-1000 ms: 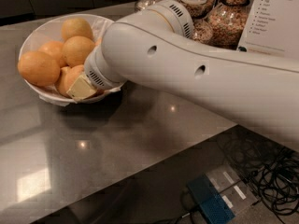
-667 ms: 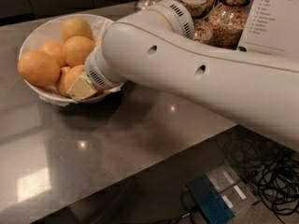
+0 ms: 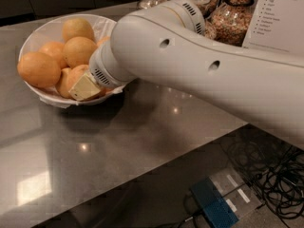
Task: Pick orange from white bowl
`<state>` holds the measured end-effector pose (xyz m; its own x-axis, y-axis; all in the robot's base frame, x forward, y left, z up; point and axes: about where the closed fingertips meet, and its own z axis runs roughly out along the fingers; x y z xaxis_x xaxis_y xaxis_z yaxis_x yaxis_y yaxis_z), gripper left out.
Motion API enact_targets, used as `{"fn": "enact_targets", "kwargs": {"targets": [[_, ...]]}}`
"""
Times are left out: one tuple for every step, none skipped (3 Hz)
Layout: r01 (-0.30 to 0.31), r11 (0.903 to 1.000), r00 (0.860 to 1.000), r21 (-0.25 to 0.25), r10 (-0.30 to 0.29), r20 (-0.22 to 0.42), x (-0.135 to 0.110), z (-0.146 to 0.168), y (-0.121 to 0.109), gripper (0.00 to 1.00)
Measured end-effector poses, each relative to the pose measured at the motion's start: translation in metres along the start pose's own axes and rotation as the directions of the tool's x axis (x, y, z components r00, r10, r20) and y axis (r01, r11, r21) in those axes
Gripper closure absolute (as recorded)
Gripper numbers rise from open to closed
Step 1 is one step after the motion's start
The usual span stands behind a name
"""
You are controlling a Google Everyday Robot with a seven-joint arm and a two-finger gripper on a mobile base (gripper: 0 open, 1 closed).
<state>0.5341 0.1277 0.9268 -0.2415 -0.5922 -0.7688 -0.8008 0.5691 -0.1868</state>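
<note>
While the white bowl [image 3: 33,39] is sitting at the far-left corner of the worktop [image 3: 123,141], full of oranges [image 3: 78,51], the gripper [image 3: 85,86] is lying against the near-side fruit; grip state: cannot tell.

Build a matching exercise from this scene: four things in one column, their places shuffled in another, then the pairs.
1. end effector
2. white bowl
3. glass jars
4. blue box

A. on the floor beside the cables
B. at the counter's back edge, behind the arm
C. on the counter's left, holding oranges
D. in the white bowl, against the front oranges

Pairs: 1-D, 2-C, 3-B, 4-A
</note>
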Motion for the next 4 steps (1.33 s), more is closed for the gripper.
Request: {"fn": "enact_targets", "kwargs": {"targets": [[0.056, 0.9973, 0.987, 0.048, -0.062, 0.149, -0.049, -0.06, -0.016, 1.0], [0.09, 0.9916, 0.971, 0.094, -0.108, 0.216, -0.075, -0.093, -0.022, 1.0], [0.096, 0.9908, 0.969, 0.095, -0.115, 0.217, -0.076, -0.094, -0.021, 0.81], [0.096, 0.9908, 0.969, 0.095, -0.115, 0.217, -0.076, -0.094, -0.021, 0.57]]}}
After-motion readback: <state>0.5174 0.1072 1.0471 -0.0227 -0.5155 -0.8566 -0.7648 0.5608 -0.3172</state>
